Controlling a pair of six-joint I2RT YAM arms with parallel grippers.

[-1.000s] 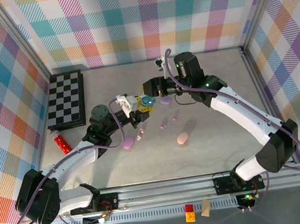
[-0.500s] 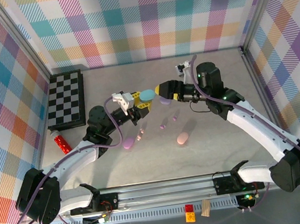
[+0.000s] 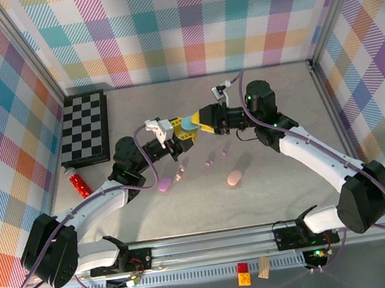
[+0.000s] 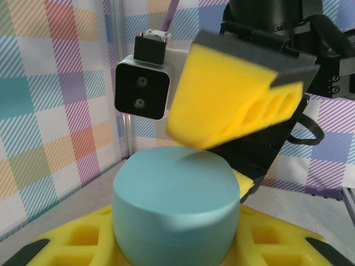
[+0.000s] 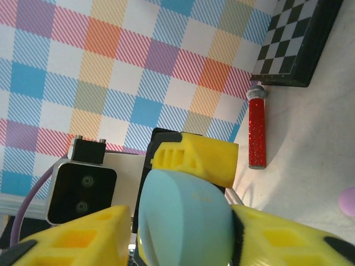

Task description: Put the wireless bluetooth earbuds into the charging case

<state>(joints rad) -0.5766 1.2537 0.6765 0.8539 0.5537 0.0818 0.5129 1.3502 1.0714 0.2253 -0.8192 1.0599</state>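
left gripper: pinching case (pale blue, raised) | right gripper: fingers straddle case, grip cannot be told

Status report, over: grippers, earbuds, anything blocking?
Left gripper shut on pale blue case. Right gripper flanking same case, grip unclear. Earbuds loose on table. Nothing seen blocking.

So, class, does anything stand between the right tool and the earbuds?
Yes. The pale blue case sits in the right tool, gripped by the left tool too. The earbuds lie on the table below, uncovered.
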